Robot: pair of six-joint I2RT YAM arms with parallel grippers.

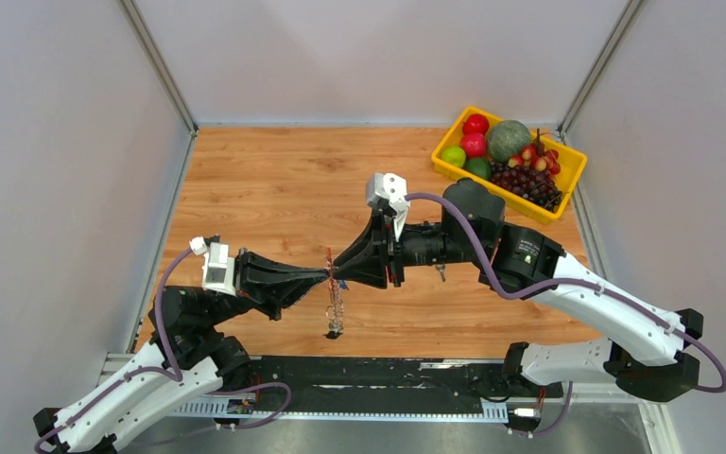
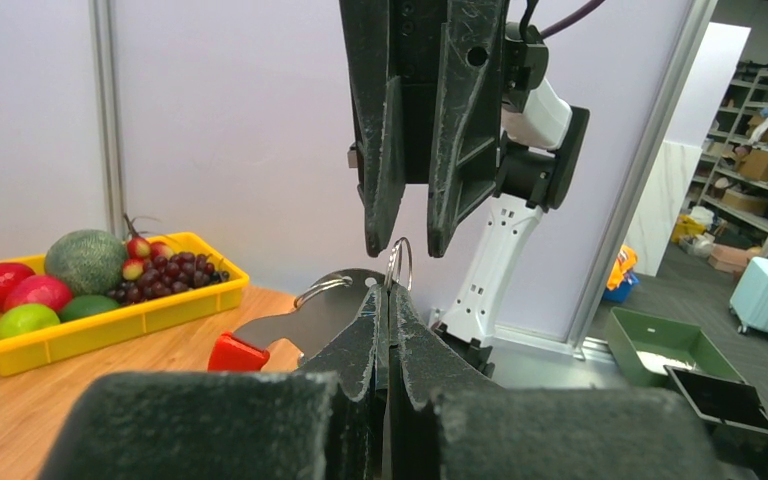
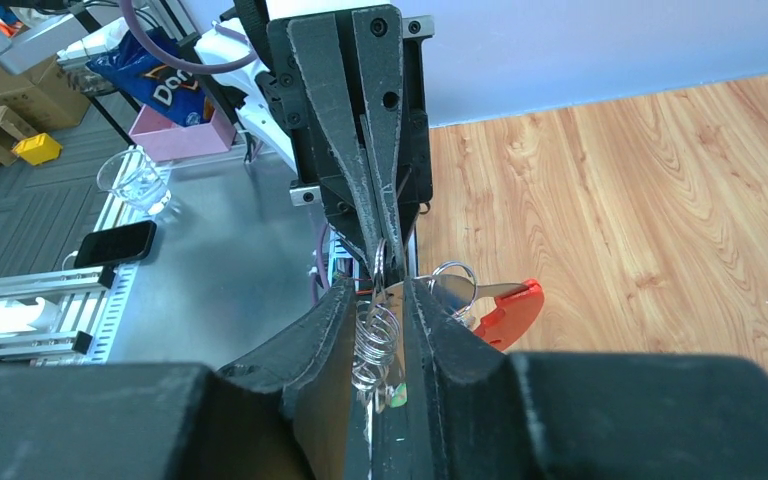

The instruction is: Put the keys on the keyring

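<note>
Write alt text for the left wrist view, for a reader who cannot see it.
The left claw, shut, pinches a small wire ring; the right claw hangs above, fingers apart on either side of the ring's top. The grey keyring with its red part shows just left; a yellow fruit tray sits far left.

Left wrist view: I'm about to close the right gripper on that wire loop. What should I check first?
1. Left gripper clamped on the keyring: ok, jaws pressed together at its wire loop.
2. Right gripper lined up on the loop: ok, open, one finger on each side.
3. Keyring's red part clear of the right fingers: ok, it sits off to the side.
4. Chain of small rings out of the closing path: not ok, it hangs between the right fingers in the right wrist view.
5. Anything threaded at the chain's lower end: cannot tell, too small in the top view.
</note>
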